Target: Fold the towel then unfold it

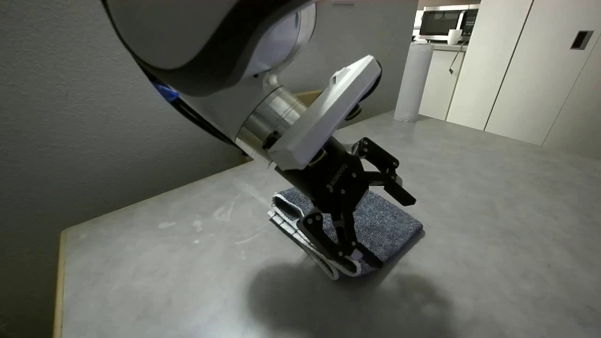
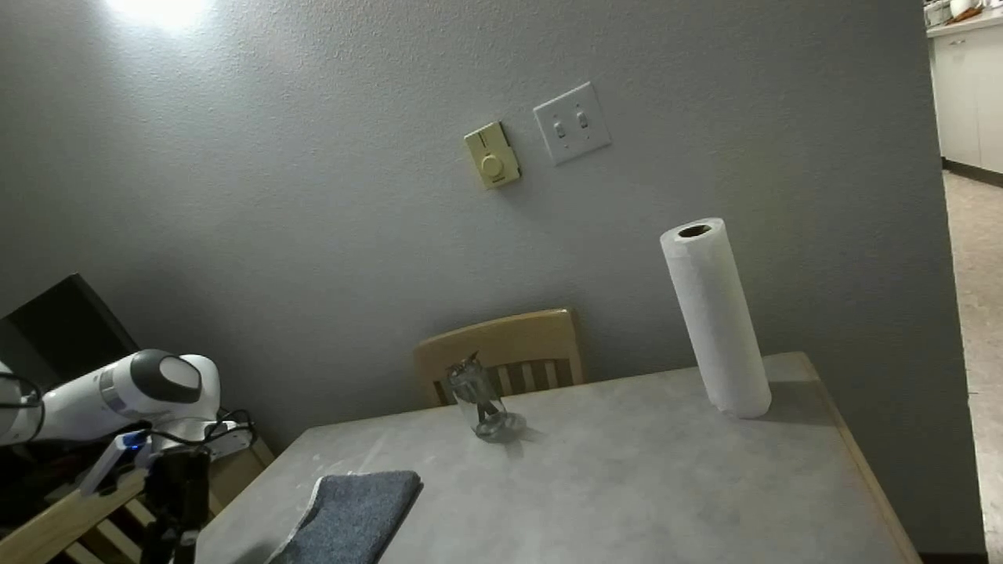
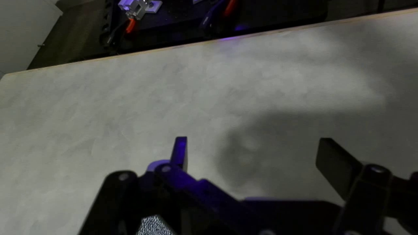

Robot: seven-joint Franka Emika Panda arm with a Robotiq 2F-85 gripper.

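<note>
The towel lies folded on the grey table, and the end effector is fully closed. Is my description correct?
Not entirely: the end effector is open, its jaws well apart, as the wrist view shows. The rest is right: the towel lies folded on the grey table.

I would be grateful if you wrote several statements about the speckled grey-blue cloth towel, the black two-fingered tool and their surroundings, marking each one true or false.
1. The black two-fingered tool is open. True.
2. The speckled grey-blue cloth towel lies on the smooth grey table. True.
3. The towel is spread out in a single layer. False: it is folded over.
4. A tall white paper roll stands on the table. True.
5. The roll rests on top of the towel. False: it stands apart from the towel.
6. The table is circular. False: its edges are straight.
</note>
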